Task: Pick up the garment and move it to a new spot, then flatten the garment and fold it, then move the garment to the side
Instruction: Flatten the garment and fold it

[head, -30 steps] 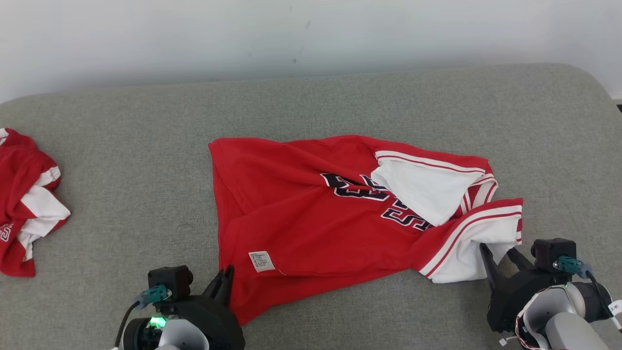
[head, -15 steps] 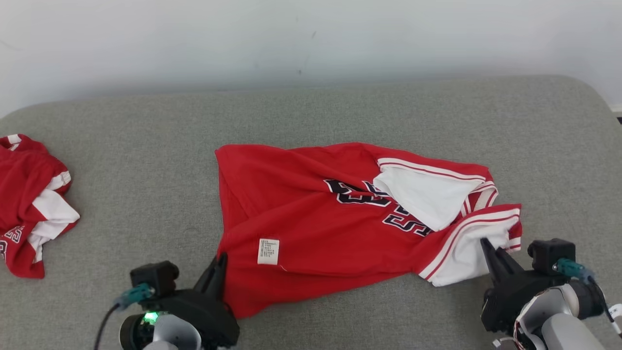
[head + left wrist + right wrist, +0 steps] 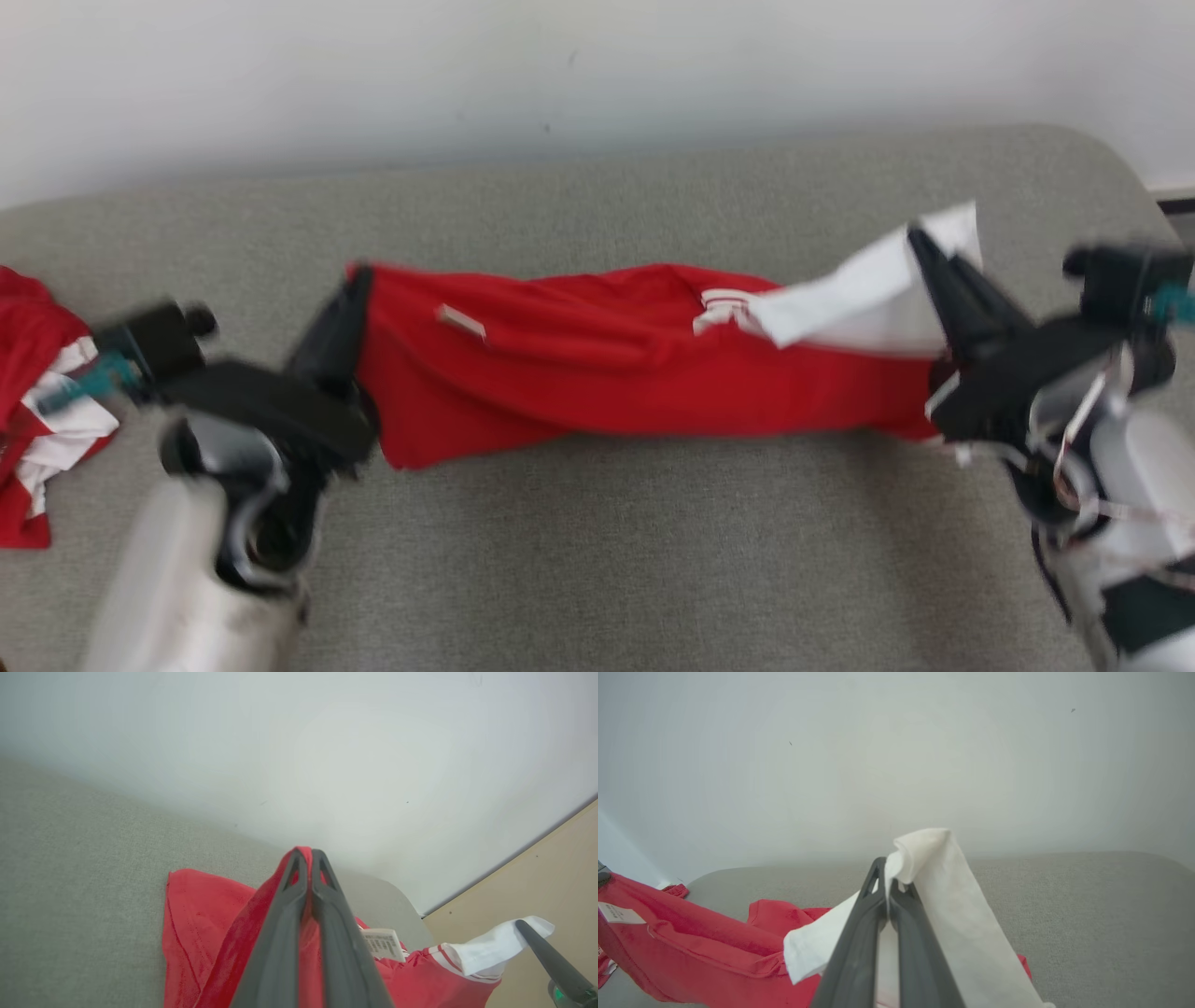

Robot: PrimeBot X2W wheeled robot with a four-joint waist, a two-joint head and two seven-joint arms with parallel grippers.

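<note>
1. A red jersey [image 3: 607,373] hangs stretched between two robot hands over the middle of a grey cushion [image 3: 597,560] (motion blur hides whether its lower fold touches).
2. The left hand [image 3: 353,285] is pinched tight on a red corner. The right hand [image 3: 920,241] is clamped on a white corner.
3. The fabric looks light, soft and limp, so it is likely to sag. Corners seem the best places to hold it.
4. A second red garment [image 3: 37,392] lies crumpled at the cushion's left edge.
</note>
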